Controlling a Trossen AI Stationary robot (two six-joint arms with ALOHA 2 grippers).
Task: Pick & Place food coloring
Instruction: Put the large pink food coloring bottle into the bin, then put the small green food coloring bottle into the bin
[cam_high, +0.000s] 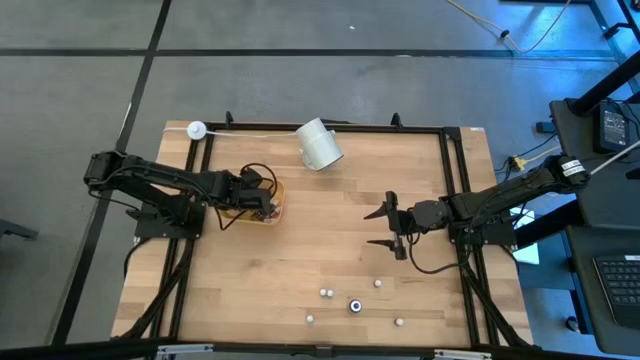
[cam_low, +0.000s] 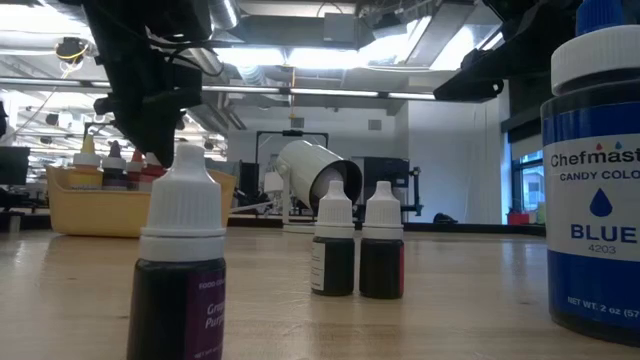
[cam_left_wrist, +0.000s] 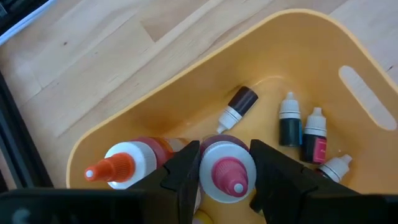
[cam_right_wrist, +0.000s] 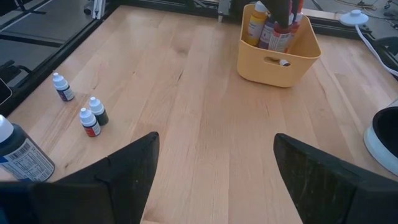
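A yellow tray (cam_high: 262, 208) stands at the table's left. My left gripper (cam_left_wrist: 224, 180) reaches down into it and is shut on a food coloring bottle (cam_left_wrist: 227, 171) with a white collar and a pink nozzle. Beside that bottle stands an orange-tipped bottle (cam_left_wrist: 121, 165). Small dropper bottles (cam_left_wrist: 290, 121) lie on the tray's floor. More small dropper bottles (cam_high: 326, 293) and a bigger blue bottle (cam_high: 355, 305) stand on the wood near the front edge. My right gripper (cam_high: 385, 228) hovers open over the table's right middle, holding nothing. My left gripper pinches the pink-nozzled bottle by its white collar (cam_left_wrist: 208, 163) between the two fingers, one on each side. The fingers come from above, slanting down into the tray. The bottle stands upright with its nozzle up; its lower part is hidden by the fingers and collar.
A big white cup (cam_high: 320, 145) lies on its side at the table's far middle. A black frame rail (cam_high: 455, 200) runs along the table's sides. Bare wood lies between the tray and my right gripper.
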